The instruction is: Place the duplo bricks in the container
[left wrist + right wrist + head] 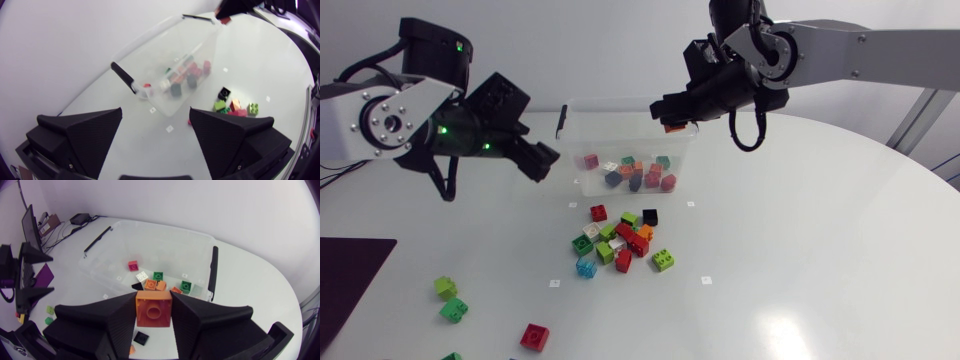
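A clear plastic container (620, 118) stands at the back middle of the table and holds several duplo bricks (635, 172). My right gripper (672, 112) hovers over the container's right rim, shut on an orange brick (153, 309) that fills the gap between its fingers. My left gripper (542, 160) hangs just left of the container (150, 45), open and with nothing in it. In the left wrist view its fingers (82, 135) stand wide apart over bare table. A pile of loose bricks (620, 240) lies in front of the container.
Two green bricks (449, 298) and a red brick (534, 336) lie apart at the front left. A dark mat (348, 285) covers the table's left edge. Black handles (561, 121) clip the container's ends.
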Motion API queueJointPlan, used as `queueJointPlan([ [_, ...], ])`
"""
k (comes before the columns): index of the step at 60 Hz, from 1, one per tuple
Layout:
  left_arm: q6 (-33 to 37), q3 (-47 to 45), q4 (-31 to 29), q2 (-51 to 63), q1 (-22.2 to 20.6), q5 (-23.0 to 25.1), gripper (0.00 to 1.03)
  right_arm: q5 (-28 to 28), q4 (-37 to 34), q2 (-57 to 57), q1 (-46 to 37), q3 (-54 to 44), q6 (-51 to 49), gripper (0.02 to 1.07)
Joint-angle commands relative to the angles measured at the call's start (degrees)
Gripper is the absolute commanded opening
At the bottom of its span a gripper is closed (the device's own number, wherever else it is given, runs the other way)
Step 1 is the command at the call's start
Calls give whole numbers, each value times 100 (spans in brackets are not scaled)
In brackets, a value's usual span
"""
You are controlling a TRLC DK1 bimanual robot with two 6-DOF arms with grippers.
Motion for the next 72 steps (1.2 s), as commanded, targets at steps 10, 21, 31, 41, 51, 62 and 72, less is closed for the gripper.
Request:
queueJointPlan([
  [10,1150,-919,-765,-642,109,474,94,-88,482,608,-127,401,-336,38],
  [21,1712,-1376,-1266,-967,13,685,94,-115,807,951,-171,568,-696,38],
  [31,2055,-1587,-1688,-1126,-190,711,94,-115,1185,1215,-188,638,-1171,38],
  [41,2556,-1868,-2242,-1328,-409,746,94,-106,1457,1434,-197,779,-1584,39],
  [51,3110,-2000,-2540,-1310,-488,755,94,184,1475,1408,-223,990,-1470,103],
  [62,3373,-2027,-2778,-1082,-787,746,94,193,1607,960,-223,761,-1514,103],
  [72,3444,-2088,-2874,-783,-1156,597,93,184,1624,485,-232,313,-1637,103],
])
